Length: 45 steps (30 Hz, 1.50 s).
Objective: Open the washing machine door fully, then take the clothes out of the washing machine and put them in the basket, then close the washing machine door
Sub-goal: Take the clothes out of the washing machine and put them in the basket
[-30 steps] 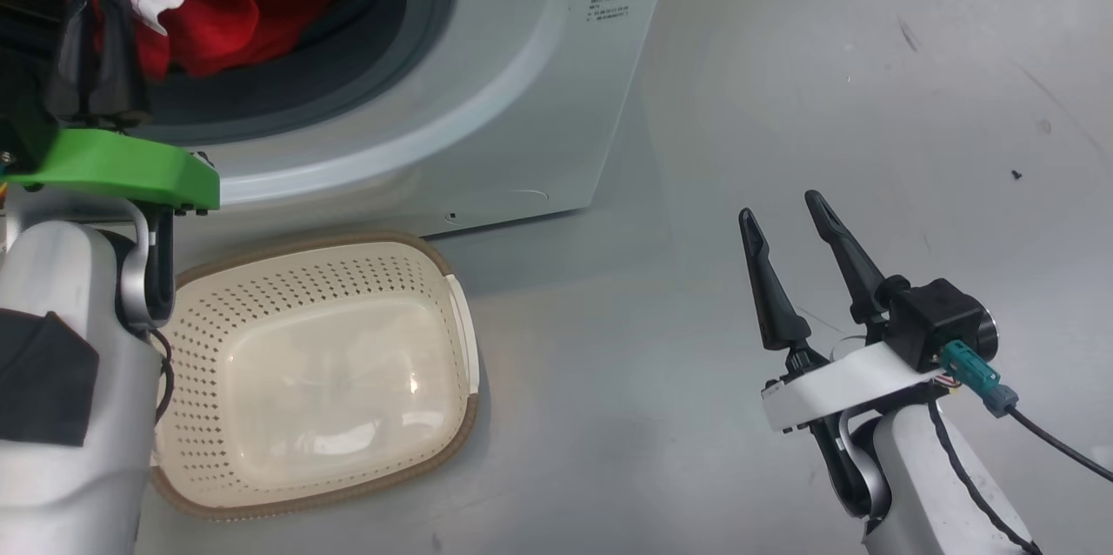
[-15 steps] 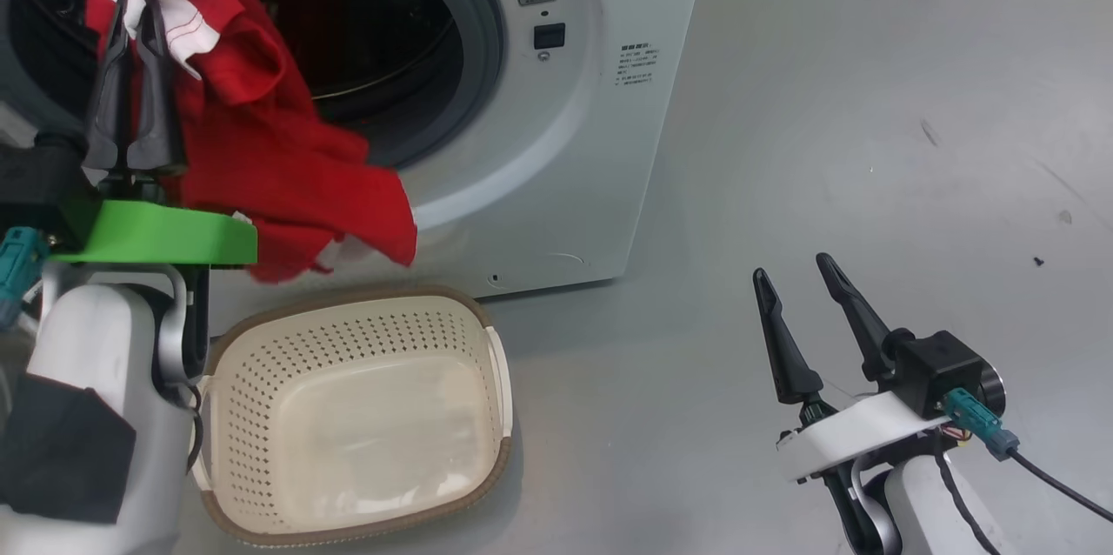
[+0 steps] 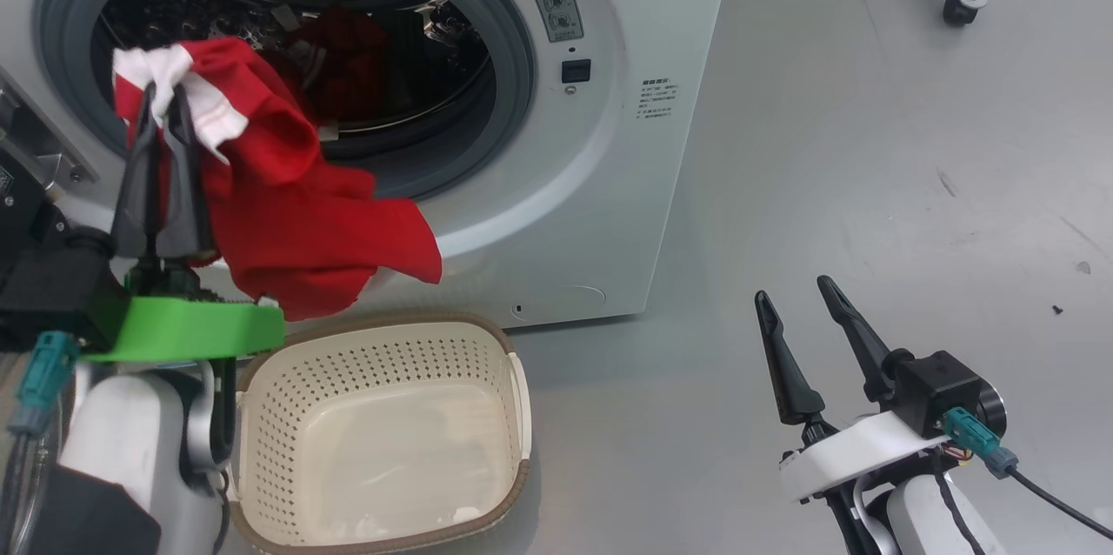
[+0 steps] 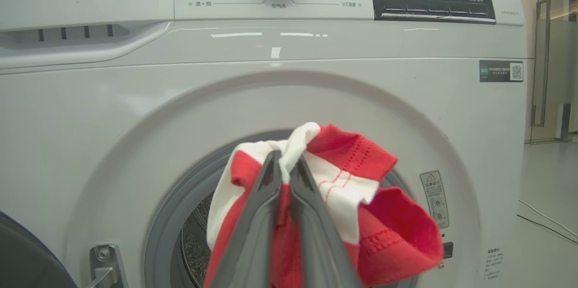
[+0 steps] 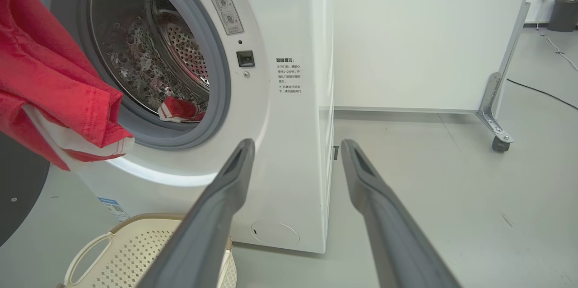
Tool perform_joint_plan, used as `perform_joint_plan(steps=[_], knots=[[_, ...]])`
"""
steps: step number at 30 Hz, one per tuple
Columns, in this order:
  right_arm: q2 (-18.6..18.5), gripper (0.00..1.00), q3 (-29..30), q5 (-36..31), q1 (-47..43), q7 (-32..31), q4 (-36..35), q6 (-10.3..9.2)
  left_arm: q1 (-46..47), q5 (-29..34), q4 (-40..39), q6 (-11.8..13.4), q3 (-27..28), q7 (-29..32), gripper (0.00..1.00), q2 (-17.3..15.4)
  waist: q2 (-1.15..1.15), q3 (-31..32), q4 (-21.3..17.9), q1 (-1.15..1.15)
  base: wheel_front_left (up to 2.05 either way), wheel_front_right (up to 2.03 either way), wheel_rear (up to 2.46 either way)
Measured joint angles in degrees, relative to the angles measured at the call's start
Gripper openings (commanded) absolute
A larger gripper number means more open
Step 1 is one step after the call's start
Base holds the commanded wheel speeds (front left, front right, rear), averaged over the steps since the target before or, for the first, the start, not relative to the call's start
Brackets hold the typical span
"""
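Clamped on a red garment (image 3: 296,224), the left claw (image 3: 165,94) has drawn it from the washer (image 3: 609,190) to hang above the far edge of the basket (image 3: 383,317) — a drop looks next — the right claw (image 3: 791,288) wide, off to its right.

Castor (image 3: 955,14) on grey floor (image 3: 869,190)

washing machine door (image 5: 16,188) clipped at 8 o'clock, clothes (image 3: 287,216) cover seal's (image 3: 520,59) 7 o'clock arc, label print (image 3: 663,94) unreadable.
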<state>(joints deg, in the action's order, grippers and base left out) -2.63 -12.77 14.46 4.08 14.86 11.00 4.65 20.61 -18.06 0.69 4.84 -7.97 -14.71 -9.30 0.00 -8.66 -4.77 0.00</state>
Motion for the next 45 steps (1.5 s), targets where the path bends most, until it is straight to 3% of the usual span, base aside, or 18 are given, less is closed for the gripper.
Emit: perform_joint_plan(steps=[12,27,36,45], knots=[[-0.02,1.0,0.67,-0.88,-0.97,0.0,-0.87,0.57,-9.6,0.01,1.67,0.49,-2.41,0.05,0.0,2.14,0.0,-0.54,1.07,0.0,0.0,0.0,0.0],[0.0,1.0,-0.22,-1.65,-0.31,0.0,-3.35,1.2,-13.54,-3.04,14.24,-0.84,-5.49,5.33,0.0,4.25,0.0,-6.63,0.67,0.0,0.0,0.0,0.0],[0.0,1.0,-0.65,-2.01,2.8,0.0,-5.31,1.33,-6.59,-4.77,24.13,-3.63,-6.77,10.71,0.0,4.35,0.0,-12.79,-0.36,0.0,0.0,0.0,0.0],[-0.05,1.0,-2.16,-1.7,6.7,0.0,-7.48,1.33,3.83,-5.75,33.82,-4.23,-5.57,16.12,0.0,4.32,0.0,-20.44,-2.1,0.0,0.0,0.0,0.0]])
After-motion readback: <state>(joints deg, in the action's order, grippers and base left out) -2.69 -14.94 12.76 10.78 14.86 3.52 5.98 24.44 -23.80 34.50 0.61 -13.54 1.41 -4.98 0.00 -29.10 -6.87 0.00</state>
